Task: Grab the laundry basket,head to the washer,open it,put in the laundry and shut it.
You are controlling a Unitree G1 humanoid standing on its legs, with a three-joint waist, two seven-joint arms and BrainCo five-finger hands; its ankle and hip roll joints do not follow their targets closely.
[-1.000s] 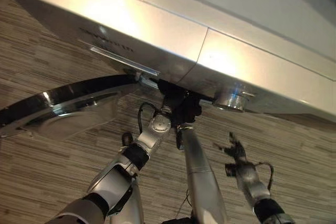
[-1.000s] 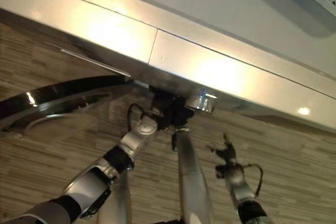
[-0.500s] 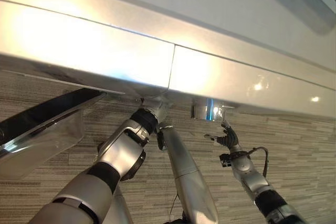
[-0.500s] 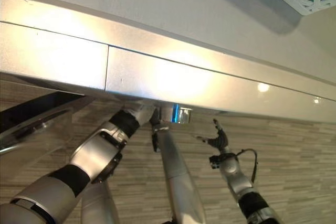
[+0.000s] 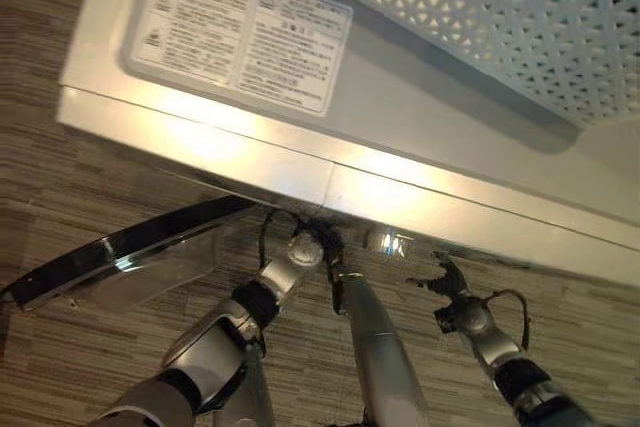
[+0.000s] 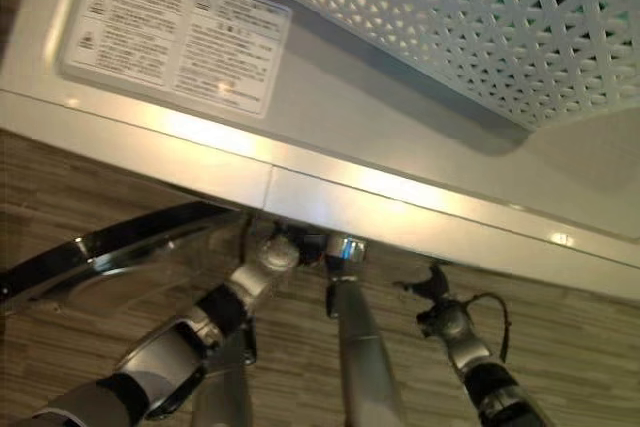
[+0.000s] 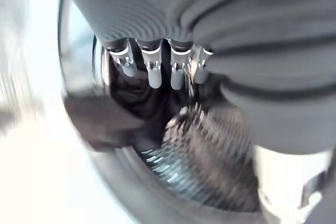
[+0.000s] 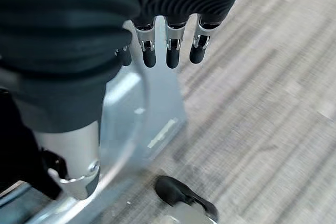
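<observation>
Basket (image 5: 480, 27) atop washer (image 5: 420, 137), door (image 5: 120, 252) ajar.

This looks like a home laundry corner: a silver-white front-loading washing machine (image 5: 400, 127) with a white printed care label (image 5: 240, 27) on its top, its round glass door (image 5: 130, 252) swung open, a white lattice plastic laundry basket (image 5: 480, 27) resting on it, and striped grey-brown wood-look flooring (image 5: 60, 347).

Head stereo pair looks steeply down, sharing washer (image 5: 400, 137) top; left wrist camera seemingly faces drum.
</observation>
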